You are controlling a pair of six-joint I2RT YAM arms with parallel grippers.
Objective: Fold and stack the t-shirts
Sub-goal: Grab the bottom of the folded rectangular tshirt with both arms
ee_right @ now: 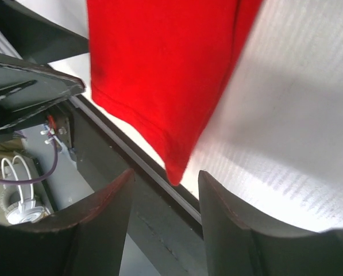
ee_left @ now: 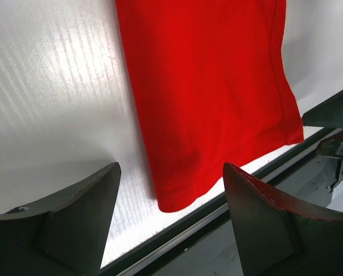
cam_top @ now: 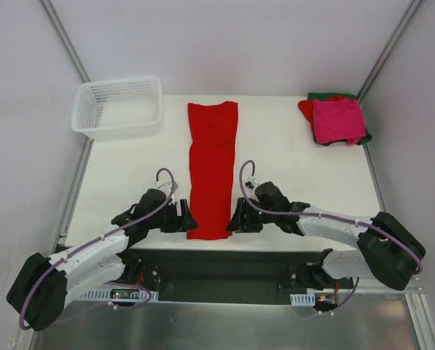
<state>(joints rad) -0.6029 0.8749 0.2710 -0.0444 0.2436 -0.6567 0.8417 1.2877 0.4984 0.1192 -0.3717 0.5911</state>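
Observation:
A bright red t-shirt [cam_top: 213,166] lies folded into a long narrow strip down the middle of the table, its hem at the near edge. My left gripper [cam_top: 189,219] sits open just left of the hem's near-left corner [ee_left: 174,198], nothing between its fingers. On the other side my right gripper [cam_top: 232,219] is open too, with the hem's near-right corner [ee_right: 174,167] just ahead of its gap, untouched. A stack of folded t-shirts [cam_top: 336,119] rests at the far right: magenta-pink on top, red and dark green beneath.
A white mesh basket [cam_top: 118,108] stands at the far left corner. The table's near edge, a dark rail [ee_left: 228,201], runs right under both grippers. White walls close in the table on both sides and behind.

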